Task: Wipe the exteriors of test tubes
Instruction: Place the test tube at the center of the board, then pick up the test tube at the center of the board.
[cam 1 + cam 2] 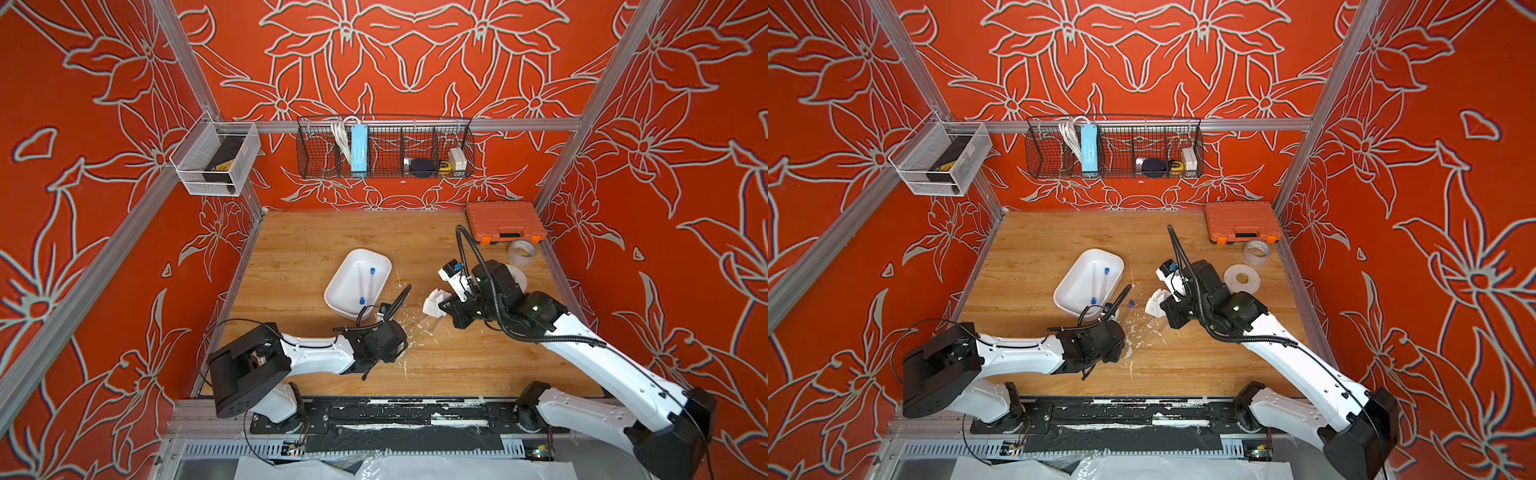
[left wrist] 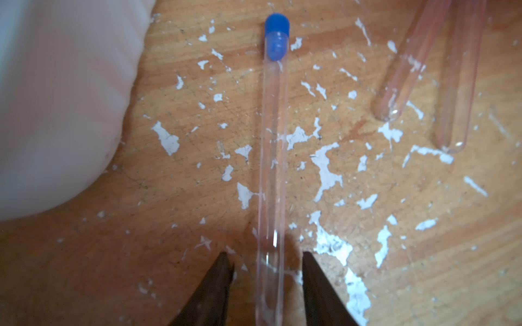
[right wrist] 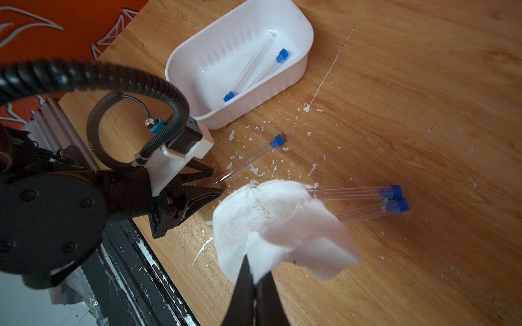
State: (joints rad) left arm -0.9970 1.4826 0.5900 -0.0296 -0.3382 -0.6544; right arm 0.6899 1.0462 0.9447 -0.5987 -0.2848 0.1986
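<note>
One test tube [image 2: 272, 158] flat on table [image 2: 423, 282], blue cap pointing away from left gripper [image 2: 268, 268]. Jaws released, straddling the tube's closed end with a gap on each side. Two more tubes [image 3: 353, 193] side by side on the wood nearby. Another two tubes [image 3: 250, 65] in white tray [image 3: 262, 94]. Right gripper [image 3: 254, 271] clenched on white cloth [image 3: 276, 223].

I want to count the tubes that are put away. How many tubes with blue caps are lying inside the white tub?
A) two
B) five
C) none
A: in the right wrist view, two blue-capped test tubes lie side by side inside the white tub.
</note>
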